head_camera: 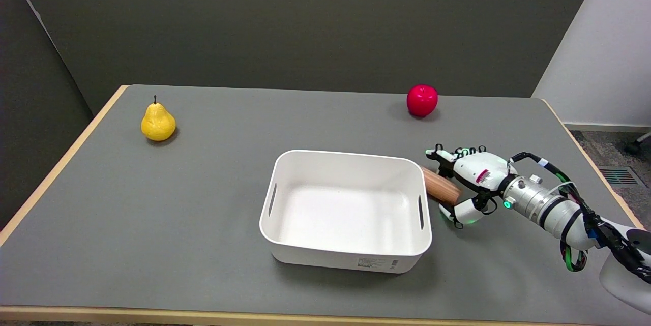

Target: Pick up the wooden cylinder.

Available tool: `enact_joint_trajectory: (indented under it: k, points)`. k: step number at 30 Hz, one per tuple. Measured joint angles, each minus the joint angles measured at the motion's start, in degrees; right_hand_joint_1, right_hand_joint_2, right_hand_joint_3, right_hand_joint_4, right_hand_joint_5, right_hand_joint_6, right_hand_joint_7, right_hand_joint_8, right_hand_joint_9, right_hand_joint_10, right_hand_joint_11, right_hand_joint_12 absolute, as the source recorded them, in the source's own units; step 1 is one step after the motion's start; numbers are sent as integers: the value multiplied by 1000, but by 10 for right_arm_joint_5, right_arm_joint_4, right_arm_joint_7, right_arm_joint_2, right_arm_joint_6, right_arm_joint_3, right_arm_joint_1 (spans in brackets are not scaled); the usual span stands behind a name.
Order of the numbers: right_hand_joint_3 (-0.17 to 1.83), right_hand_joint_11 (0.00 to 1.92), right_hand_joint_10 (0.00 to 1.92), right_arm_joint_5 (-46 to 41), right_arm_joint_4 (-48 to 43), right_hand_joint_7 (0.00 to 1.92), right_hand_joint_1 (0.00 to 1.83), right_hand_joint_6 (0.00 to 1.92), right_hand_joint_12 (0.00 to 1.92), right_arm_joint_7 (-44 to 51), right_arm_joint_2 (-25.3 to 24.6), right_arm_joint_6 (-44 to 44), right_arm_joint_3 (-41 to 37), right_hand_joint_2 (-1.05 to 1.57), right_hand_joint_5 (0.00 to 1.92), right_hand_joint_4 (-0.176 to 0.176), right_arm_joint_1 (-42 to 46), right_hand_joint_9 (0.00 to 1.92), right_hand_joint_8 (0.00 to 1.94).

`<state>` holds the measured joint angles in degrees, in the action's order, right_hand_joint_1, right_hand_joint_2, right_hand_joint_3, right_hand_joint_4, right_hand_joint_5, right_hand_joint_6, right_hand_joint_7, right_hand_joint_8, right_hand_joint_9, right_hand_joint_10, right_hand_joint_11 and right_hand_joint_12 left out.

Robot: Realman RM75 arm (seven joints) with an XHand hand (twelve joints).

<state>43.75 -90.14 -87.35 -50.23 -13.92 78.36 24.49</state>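
Four objects sit on the grey tabletop [203, 204] in my head view: a wooden cylinder [440, 186], a white plastic bin [347, 255], a yellow pear [158, 122] and a red apple [422, 99].

Wooden cylinder: lies on its side just beside the bin's right wall, near that wall's far end, long axis running diagonally from upper left to lower right. Its left end is close against the bin's rim; I cannot tell whether they touch.

My right robot hand [465, 183] reaches in from the lower right, low over the tabletop, and is at the cylinder's right end. The fingers [441, 155] extend over the far side of the cylinder, and the thumb [460, 212] curls in on its near side, so the cylinder sits between them. Fingers and thumb are apart around it. Whether they actually press on the wood I cannot tell from this angle; the palm hides the contact area. The cylinder appears to rest on the tabletop.

Bin: rectangular, handle slots in both end walls, label on its near wall, nothing visible inside.

Pear: upright at far left, well apart from everything. Apple: near the far edge, beyond the hand and apart from it.
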Motion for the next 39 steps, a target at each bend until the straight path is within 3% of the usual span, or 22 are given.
enact_joint_trajectory:
  k: [3, 7, 8, 9, 10, 14, 16, 18, 24, 27, 39]
  points:
    - [941, 355, 1224, 1, 0, 624, 922, 401, 1559, 0, 0, 0, 1, 701, 184, -102, -2, 568, 1081]
    - [920, 421, 1299, 1, 2, 615, 882, 608, 1618, 0, -2, 0, 2, 785, 268, -105, -4, 630, 1257]
    - [808, 427, 1306, 1, 2, 629, 971, 657, 1628, 1, -3, 0, 2, 852, 279, -109, -5, 639, 1326]
    - [526, 434, 1311, 1, 2, 669, 1202, 735, 1648, 1, -4, 0, 3, 1009, 297, -117, -6, 655, 1478]
    - [420, 438, 1320, 1, 2, 687, 1298, 798, 1665, 1, -4, 1, 3, 1069, 318, -118, -7, 665, 1544]
    - [503, 393, 1340, 1, 3, 655, 1283, 951, 1727, 1, -6, 1, 3, 1057, 432, -96, -10, 727, 1626]
    - [504, 365, 1418, 1, 3, 703, 1297, 1045, 1804, 3, -7, 2, 2, 1027, 452, -115, -12, 706, 1568]
    - [94, 315, 1468, 1, 3, 616, 1144, 1583, 1868, 7, -8, 1, 3, 1295, 547, -175, -13, 766, 1628]
    - [151, 213, 1627, 1, 4, 618, 1138, 1588, 1921, 31, -14, 3, 2, 1267, 560, -176, -20, 791, 1631]
    - [266, 271, 1772, 1, 4, 603, 1134, 1630, 1921, 48, -19, 3, 0, 1228, 530, -176, -22, 767, 1675]
    - [296, 337, 1888, 1, 0, 572, 1116, 1675, 1921, 92, -32, 2, -30, 1237, 503, -176, -33, 814, 1744]
